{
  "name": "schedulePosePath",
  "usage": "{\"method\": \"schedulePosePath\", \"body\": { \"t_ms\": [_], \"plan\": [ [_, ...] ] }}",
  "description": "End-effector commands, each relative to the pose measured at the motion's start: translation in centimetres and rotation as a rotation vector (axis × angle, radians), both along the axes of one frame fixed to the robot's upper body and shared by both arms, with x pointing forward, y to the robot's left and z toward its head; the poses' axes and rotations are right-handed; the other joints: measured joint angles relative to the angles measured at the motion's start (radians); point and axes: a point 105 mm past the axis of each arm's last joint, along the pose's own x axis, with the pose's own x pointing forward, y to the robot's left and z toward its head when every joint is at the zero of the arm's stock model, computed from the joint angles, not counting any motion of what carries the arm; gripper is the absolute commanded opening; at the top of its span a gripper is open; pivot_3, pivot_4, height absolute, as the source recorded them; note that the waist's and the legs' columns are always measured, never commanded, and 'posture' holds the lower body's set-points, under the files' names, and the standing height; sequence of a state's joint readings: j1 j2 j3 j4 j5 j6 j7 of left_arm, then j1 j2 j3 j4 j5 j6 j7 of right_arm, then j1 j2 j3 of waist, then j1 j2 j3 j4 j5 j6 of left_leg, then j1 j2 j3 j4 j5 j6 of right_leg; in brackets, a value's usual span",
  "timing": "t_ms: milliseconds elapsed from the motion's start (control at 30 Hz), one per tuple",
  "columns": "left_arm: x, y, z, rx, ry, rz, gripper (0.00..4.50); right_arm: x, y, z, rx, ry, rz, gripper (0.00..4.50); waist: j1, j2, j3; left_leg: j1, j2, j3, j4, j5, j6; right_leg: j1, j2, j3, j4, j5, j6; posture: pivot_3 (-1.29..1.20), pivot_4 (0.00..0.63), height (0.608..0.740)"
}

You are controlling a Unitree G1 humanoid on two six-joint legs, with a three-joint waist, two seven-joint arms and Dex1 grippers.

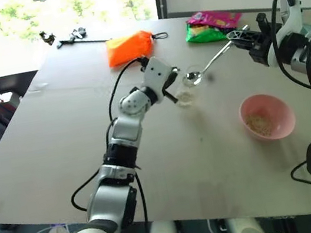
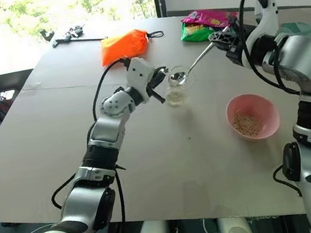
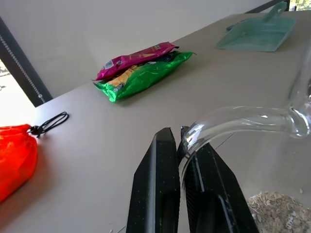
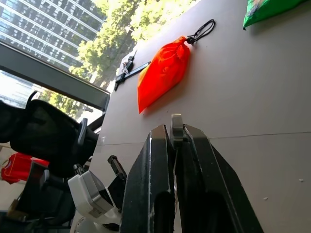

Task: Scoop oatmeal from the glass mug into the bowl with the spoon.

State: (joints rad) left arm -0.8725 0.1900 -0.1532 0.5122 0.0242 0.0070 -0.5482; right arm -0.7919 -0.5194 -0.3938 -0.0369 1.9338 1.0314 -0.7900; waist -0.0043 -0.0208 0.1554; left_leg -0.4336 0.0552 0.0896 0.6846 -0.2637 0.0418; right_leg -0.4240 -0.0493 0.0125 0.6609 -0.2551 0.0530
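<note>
Left gripper (image 3: 181, 145) jaws are clamped on the glass mug (image 1: 184, 91) handle, right gripper (image 4: 174, 133) jaws pinch the spoon (image 1: 209, 64) over it. Any wobble probably dumps oatmeal (image 3: 277, 206) on the counter (image 1: 59, 144) short of the bowl (image 1: 267, 115).

The left arm is reaching forward across the table (image 1: 60, 156), its left pincer (image 1: 170, 88) clamping the glass mug (image 1: 185, 87) by its handle; the right pincer (image 1: 248, 36) is pointing leftward, pinching the spoon (image 1: 209, 63) by its handle end.

One glass mug (image 1: 184, 89), one spoon (image 1: 209, 64), one pink bowl (image 1: 267, 116), one orange pouch (image 1: 129, 47), two snack packets (image 1: 211, 26), one teal scoop (image 3: 257, 33).
</note>
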Motion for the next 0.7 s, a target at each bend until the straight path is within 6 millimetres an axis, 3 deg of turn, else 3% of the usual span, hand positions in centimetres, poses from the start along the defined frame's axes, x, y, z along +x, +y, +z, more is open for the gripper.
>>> {"method": "schedulePosePath", "body": {
  "t_ms": [33, 467, 700],
  "plan": [
    [-0.1, -2.1, 2.0, 0.006, -0.086, -0.066, 0.05, -1.0, -1.4, 1.8, 0.071, -0.082, -0.024, 0.0, -0.002, 0.0, 0.0, 0.0, 0.0, 0.0, 0.0, 0.0, 0.0, 0.0, 0.0, 0.001, 0.0, 0.0, 0.0, 0.0, 0.15, 0.739],
    [0.3, -6.2, 1.4, 0.065, -0.088, -0.177, 0.05, -2.2, -6.8, 2.0, 0.122, -0.103, -0.205, 0.0, -0.003, 0.0, 0.0, 0.0, -0.001, 0.0, -0.001, 0.0, 0.0, 0.0, 0.001, 0.002, 0.0, 0.0, 0.0, 0.0, 0.15, 0.739],
    [0.3, -7.7, 1.1, 0.076, -0.08, -0.193, 0.05, -3.2, -8.6, 1.8, 0.129, -0.117, -0.274, 0.0, -0.002, 0.0, 0.0, 0.0, -0.001, -0.001, -0.001, 0.0, 0.0, 0.0, 0.001, 0.002, 0.0, 0.0, 0.001, 0.0, 0.15, 0.739]
  ]
}}
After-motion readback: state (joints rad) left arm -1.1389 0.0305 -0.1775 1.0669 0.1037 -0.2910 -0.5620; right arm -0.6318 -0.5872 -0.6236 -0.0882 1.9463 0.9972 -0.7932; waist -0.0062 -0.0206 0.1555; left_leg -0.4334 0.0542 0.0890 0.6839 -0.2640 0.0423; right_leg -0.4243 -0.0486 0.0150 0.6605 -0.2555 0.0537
